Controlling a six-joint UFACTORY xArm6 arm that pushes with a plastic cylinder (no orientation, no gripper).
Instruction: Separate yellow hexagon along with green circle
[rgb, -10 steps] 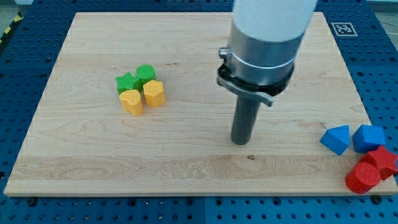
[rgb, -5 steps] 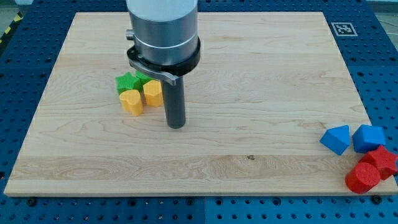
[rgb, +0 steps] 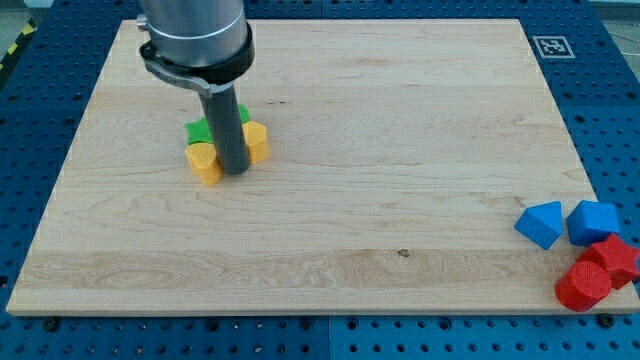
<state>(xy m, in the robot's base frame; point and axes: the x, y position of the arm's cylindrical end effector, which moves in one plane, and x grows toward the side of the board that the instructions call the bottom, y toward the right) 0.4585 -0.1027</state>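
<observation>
My tip (rgb: 234, 172) stands between the yellow blocks (rgb: 205, 162), below the green circle (rgb: 243, 116) — probably to wedge the cluster apart; no hand here.

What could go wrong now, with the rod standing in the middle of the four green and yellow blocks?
1. My tip sits between the yellow heart-like block and the yellow hexagon. All four blocks are packed tight, so a push may drag the wrong yellow block along.
2. The rod hides most of the green circle, so its contact with the hexagon is hard to judge.
3. A push toward the view's top may press hexagon and circle together instead of parting them.
</observation>
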